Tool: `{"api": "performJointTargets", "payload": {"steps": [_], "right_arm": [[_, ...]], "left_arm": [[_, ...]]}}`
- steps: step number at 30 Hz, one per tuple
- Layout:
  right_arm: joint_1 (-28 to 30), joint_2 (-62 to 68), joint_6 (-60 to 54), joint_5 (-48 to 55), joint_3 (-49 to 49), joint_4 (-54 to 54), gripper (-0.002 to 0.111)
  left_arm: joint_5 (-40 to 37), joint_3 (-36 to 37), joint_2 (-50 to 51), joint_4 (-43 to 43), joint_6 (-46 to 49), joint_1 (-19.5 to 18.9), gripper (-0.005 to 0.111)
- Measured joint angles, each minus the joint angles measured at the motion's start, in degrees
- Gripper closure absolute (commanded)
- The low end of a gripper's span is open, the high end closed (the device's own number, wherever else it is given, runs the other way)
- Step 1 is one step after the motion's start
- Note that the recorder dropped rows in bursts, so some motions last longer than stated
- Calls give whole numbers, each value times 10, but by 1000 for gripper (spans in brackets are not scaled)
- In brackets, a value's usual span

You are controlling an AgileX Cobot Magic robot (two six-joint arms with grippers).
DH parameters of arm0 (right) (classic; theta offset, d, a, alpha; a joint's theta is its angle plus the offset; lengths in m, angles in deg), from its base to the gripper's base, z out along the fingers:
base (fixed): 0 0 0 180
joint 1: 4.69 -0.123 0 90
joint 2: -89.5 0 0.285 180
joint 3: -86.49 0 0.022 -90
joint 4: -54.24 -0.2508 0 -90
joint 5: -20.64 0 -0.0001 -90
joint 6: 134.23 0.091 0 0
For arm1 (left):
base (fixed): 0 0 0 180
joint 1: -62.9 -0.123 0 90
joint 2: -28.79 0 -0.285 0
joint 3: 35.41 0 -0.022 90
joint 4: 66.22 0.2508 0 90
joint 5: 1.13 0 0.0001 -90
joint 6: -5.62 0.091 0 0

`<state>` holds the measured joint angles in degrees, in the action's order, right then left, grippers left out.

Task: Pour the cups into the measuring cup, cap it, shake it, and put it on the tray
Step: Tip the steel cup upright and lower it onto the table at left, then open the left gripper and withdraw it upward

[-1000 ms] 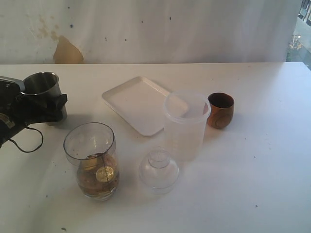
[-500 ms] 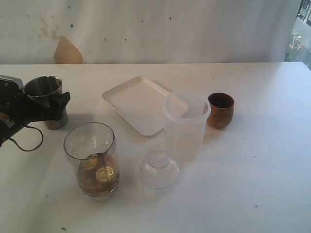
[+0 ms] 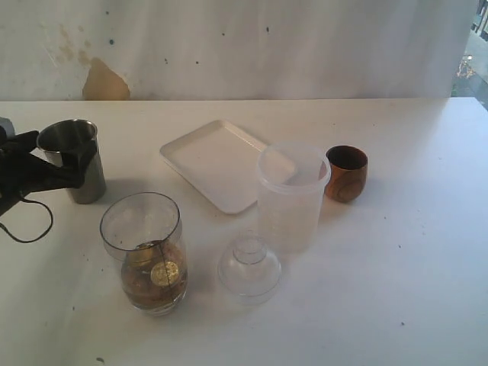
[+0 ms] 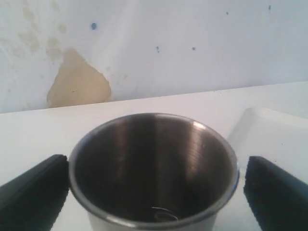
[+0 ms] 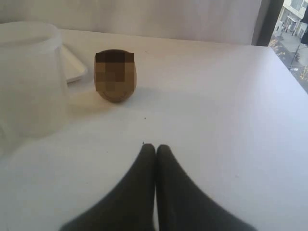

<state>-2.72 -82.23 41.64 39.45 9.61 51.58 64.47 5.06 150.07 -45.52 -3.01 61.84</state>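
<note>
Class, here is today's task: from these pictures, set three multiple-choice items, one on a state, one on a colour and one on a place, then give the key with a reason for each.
1. How do the left gripper's jaws stand?
A shut together
B open, either side of the tumbler
C out of view

2. What colour is the tray?
A white
B black
C red

3. Where does the wooden cup stand?
A on the tray
B on the table, right of the tub in the exterior view
C inside the tumbler

Key:
1 B, as the left wrist view shows a dark finger on each side of the steel rim, with a gap.
2 A, as its flat bed and low rim are plainly white.
3 B, as it sits on bare tabletop beside the frosted tub.
</note>
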Motion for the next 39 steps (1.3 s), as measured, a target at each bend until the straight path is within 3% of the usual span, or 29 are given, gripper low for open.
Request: {"api": "performJointTargets", "payload": {"steps": [17,22,25,31,33,36,39], "right_arm": [[0,0,0,0,0,0,108],[0,0,0,0,0,0,108],[0,0,0,0,0,0,108],[0,0,0,0,0,0,108],[0,0,0,0,0,0,108],[0,0,0,0,0,0,108],[0,0,0,0,0,0,108]], "left_arm": [[34,138,-158,21,-3,0,14],[31,153,-237,29,-81,0,21],[-29,139,-303,51,-151,0,21],[-264,39,-418,208,-286,11,21],[-337,-1,-443,276,-353,17,27],[-422,-62,-467,444,-535,26,40],[-419,-122,-473,643,-756,30,47]]}}
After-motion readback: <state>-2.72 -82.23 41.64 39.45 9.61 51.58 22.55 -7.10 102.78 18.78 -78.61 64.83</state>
